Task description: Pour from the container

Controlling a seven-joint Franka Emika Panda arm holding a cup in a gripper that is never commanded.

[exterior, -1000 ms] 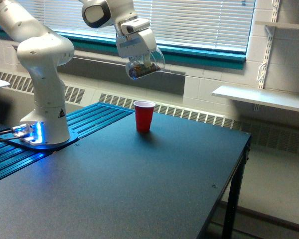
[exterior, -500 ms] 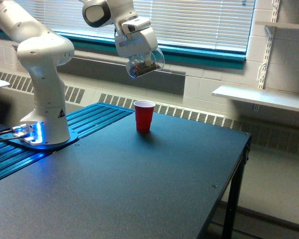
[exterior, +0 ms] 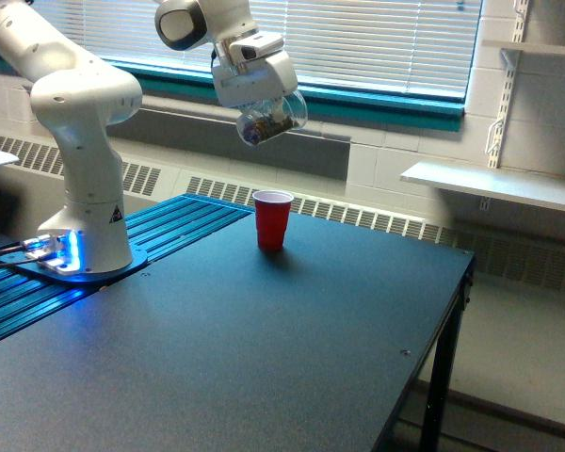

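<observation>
One risk: the pincer [exterior: 264,105] gripping the tilted clear cup [exterior: 272,119] hangs high above the red cup [exterior: 272,219], so its dark contents may scatter onto the tabletop [exterior: 264,358].

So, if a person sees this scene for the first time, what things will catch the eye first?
Probably the red cup, standing upright and alone on the dark table, toward its far edge. Above it, the white arm reaches over from the exterior view's left, its hand holding a tilted clear cup with small dark bits inside. The arm's base glows blue at the table's left side.
</observation>
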